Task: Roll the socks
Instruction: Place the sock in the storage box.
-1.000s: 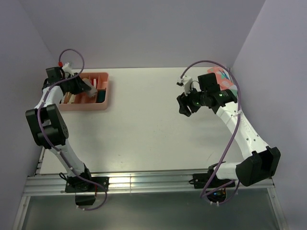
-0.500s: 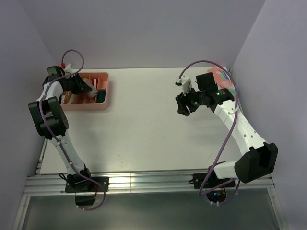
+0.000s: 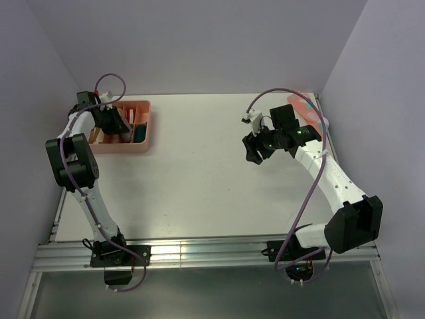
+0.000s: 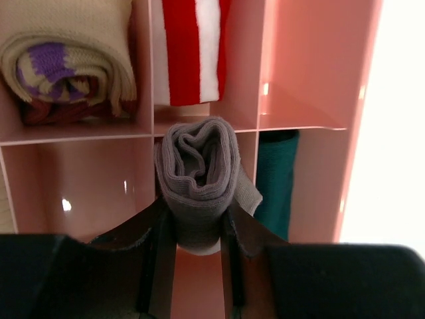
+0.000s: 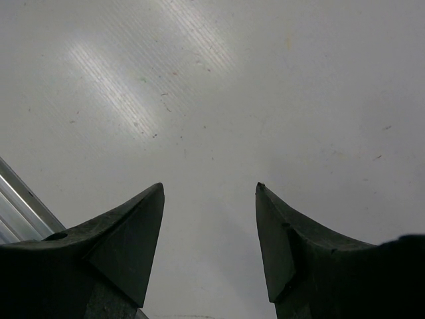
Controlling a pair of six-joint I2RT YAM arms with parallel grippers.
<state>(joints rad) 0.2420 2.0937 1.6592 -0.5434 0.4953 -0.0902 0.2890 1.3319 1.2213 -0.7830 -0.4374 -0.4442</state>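
A white table (image 3: 199, 173) fills a booth with pale lilac walls (image 3: 199, 40) on three sides; a ribbed metal rail (image 3: 212, 252) runs along its near edge. At the far left corner, the left gripper (image 4: 196, 222) pinches a rolled taupe-grey sock (image 4: 197, 176) between its fingers, holding it upright over the middle column of a pink divided tray (image 3: 147, 126). Whether the roll touches the tray floor cannot be told. A dark green sock (image 4: 275, 183) sits in the compartment just to the roll's right. Red-and-white striped fabric (image 4: 192, 50) fills the compartment beyond, with a cream-and-purple roll (image 4: 66, 60) in the one beside that. Across the table, the right gripper (image 5: 209, 189) hangs with its jaws spread and nothing between them, over bare, faintly scuffed tabletop. A coral-pink sock (image 3: 307, 106) lies at the far right corner, against the wall.
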